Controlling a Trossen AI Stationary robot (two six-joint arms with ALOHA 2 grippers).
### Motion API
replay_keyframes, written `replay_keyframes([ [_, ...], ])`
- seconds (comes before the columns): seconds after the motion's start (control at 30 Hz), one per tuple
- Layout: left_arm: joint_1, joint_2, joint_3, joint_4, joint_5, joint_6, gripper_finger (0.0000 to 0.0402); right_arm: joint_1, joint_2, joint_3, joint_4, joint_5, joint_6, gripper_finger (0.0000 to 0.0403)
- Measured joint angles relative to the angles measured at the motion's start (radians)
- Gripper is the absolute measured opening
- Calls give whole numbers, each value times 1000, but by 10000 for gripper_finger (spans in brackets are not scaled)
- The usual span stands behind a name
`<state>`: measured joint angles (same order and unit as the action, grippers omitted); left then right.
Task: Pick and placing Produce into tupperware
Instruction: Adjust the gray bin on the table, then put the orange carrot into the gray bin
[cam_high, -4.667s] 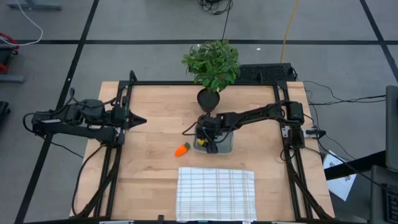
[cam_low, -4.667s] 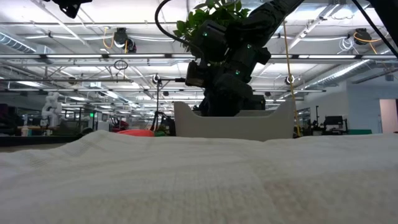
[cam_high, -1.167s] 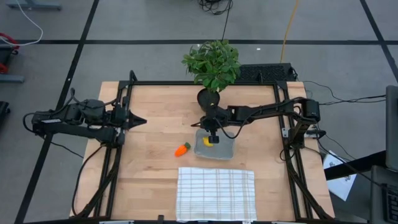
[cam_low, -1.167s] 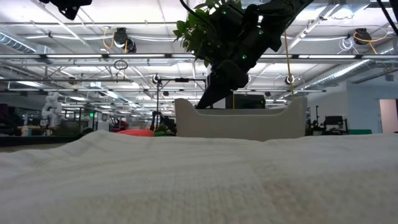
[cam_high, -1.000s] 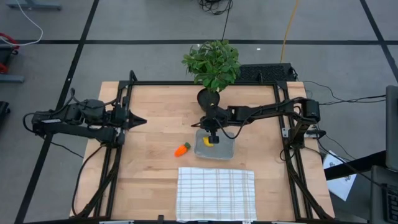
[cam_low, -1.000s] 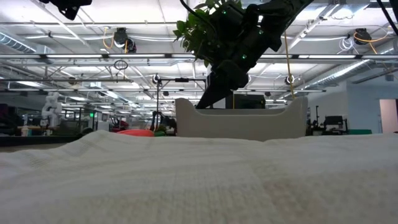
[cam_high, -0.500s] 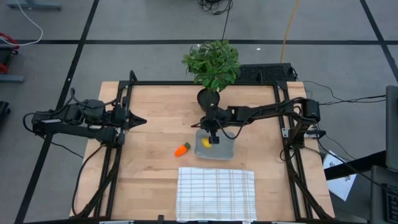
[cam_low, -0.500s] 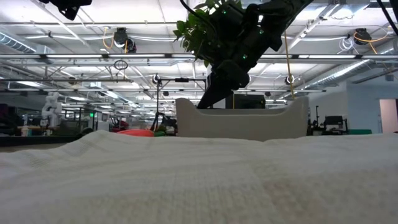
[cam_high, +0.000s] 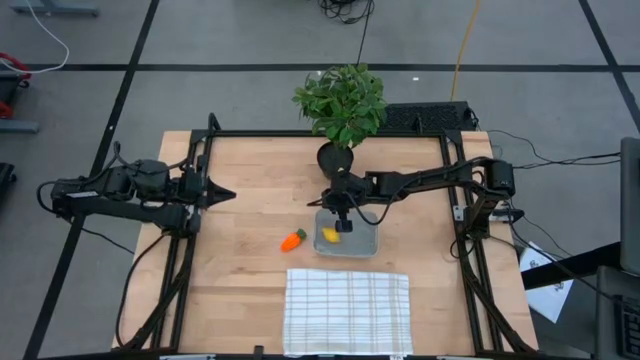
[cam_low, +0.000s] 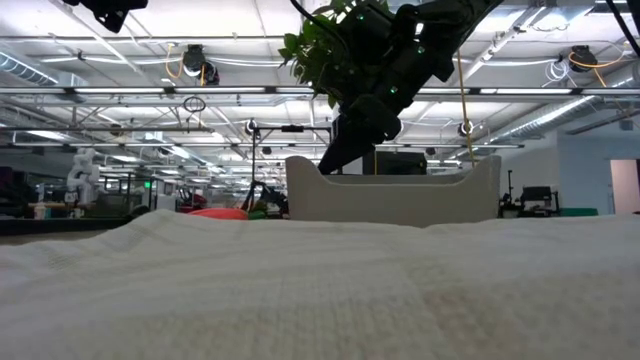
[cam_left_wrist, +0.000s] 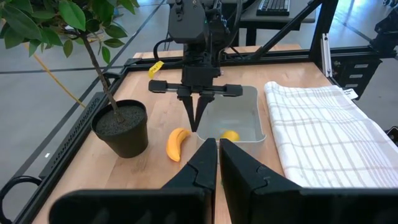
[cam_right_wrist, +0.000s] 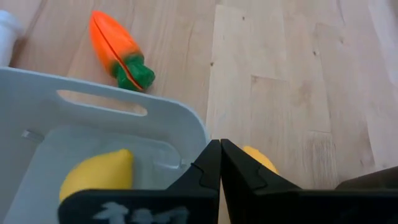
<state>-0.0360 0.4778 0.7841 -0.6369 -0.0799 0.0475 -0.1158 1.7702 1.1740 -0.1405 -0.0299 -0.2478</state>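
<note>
Overhead down; low level behind cloth (cam_low: 300, 290); wrists close; all share tupperware (cam_high: 362, 240).

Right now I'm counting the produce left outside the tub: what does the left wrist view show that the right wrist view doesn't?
Only the left wrist view: the banana lying whole on the wood beside the tub, the potted plant and the checked cloth. Only the right wrist view: the carrot on the wood beyond the tub; a yellow scrap there may be the banana, I cannot tell. Both: the tub with the lemon inside.
</note>
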Motion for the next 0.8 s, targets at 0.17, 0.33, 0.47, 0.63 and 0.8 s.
replay_keyframes([
  [0.17, 0, 0, 0, 0, 0, 0, 24, -2, -27, 1, -32, 0, 0, 1],
  [0.33, 0, 0, 0, 2, 0, 0, 24, -2, -83, 1, -58, 2, 4, 0],
  [0.47, 0, 0, 0, 2, 0, 0, 24, 4, -142, 1, -114, 2, -6, 0],
  [0.63, 0, 0, 0, 2, -1, 3, 24, 34, -221, 1, -195, -1, -2, 0],
  [0.8, 0, 0, 0, 3, -1, 7, 24, 70, -280, 1, -239, -1, 57, 0],
])
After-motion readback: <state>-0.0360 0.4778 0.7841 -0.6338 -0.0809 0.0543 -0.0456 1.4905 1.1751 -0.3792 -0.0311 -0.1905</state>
